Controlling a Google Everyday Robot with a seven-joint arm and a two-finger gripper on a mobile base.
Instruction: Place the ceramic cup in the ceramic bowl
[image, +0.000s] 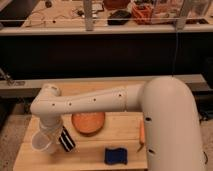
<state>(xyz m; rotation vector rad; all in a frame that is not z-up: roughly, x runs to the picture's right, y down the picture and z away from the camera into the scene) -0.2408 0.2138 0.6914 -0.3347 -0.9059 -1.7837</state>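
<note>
1. Nearest to me, a blue pad (115, 155) lies on the wooden table (85, 161), in front of the ceramic bowl (88, 122) and a little to its right.
2. The ceramic cup (41, 144) sits left of the bowl and nearer to me, close to it but outside it. I cannot tell whether it rests on the table or is lifted.
3. The gripper (55, 142) is down at the cup, between cup and bowl. It is shut, but I cannot tell whether it is clamped on the cup.
4. A slim orange carrot (142, 134) lies right of the bowl, beside the arm's thick body.
5. The bowl holds nothing that I can see.
6. The arm (95, 101) spans above the bowl's far edge.
7. Progress, as I judge it: the cup has been reached. Lifting it, carrying it right over the bowl and releasing it are left to do.
</note>
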